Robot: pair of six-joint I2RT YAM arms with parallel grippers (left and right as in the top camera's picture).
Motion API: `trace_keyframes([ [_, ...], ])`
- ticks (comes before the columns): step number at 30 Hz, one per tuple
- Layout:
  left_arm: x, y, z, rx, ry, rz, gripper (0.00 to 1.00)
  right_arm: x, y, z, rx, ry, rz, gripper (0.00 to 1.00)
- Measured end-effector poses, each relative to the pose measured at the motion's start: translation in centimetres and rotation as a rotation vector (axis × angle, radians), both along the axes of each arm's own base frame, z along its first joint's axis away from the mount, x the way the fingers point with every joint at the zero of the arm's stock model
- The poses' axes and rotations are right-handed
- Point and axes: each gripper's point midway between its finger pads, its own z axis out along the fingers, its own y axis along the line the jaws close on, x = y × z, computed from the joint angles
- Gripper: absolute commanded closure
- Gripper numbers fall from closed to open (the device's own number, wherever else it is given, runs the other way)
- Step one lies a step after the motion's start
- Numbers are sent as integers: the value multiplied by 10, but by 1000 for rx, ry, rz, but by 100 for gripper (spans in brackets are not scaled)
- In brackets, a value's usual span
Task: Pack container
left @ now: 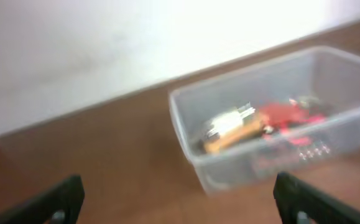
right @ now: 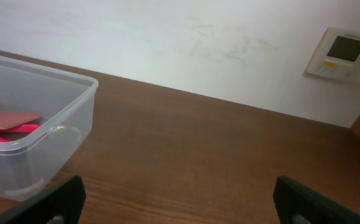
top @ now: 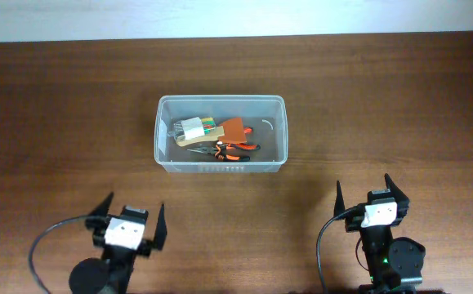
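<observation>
The clear plastic container (top: 164, 139) stands at the middle of the brown table. Inside lie a small clear box of coloured pieces (top: 194, 129), a brown piece (top: 234, 129) and orange-handled pliers (top: 229, 149). The container also shows blurred in the left wrist view (left: 186, 134) and at the left of the right wrist view (right: 55, 124). My left gripper (top: 130, 217) is open and empty near the front left edge; it also shows in the left wrist view (left: 180, 202). My right gripper (top: 363, 189) is open and empty at the front right; it also shows in the right wrist view (right: 180, 202).
A white wall runs behind the table's far edge. A white wall panel with a small screen (right: 342, 53) hangs at the upper right of the right wrist view. Bare wood (top: 56, 114) lies on both sides of the container.
</observation>
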Motion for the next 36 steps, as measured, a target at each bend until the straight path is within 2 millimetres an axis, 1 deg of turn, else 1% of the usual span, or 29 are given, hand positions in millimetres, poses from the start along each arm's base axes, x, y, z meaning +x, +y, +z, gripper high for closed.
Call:
trace_keyframes([
  [3, 15, 8, 5, -9, -120, 53, 1, 0, 0, 0, 0, 0, 0, 1],
  [6, 23, 16, -4, -25, -181, 109, 1, 0, 0, 0, -1, 0, 0, 1],
  [10, 26, 35, -26, -51, -135, 215, 1, 0, 0, 0, 0, 0, 0, 1],
  [13, 25, 48, -35, -57, -102, 283, 1, 0, 0, 0, 0, 0, 0, 1],
  [15, 24, 53, -37, -59, -96, 305, 1, 0, 0, 0, 0, 0, 0, 1],
  [21, 24, 53, -37, -101, -97, 309, 1, 0, 0, 0, 0, 0, 0, 2],
  [26, 24, 53, -37, -234, -100, 322, 1, 0, 0, 0, 0, 0, 0, 1],
  [29, 24, 53, -37, -279, -100, 326, 1, 0, 0, 0, 0, 0, 0, 2],
  [33, 24, 51, -37, -301, -100, 324, 1, 0, 0, 0, 0, 0, 0, 1],
  [36, 25, 46, -37, -312, -96, 302, 1, 0, 0, 0, 0, 0, 0, 1],
])
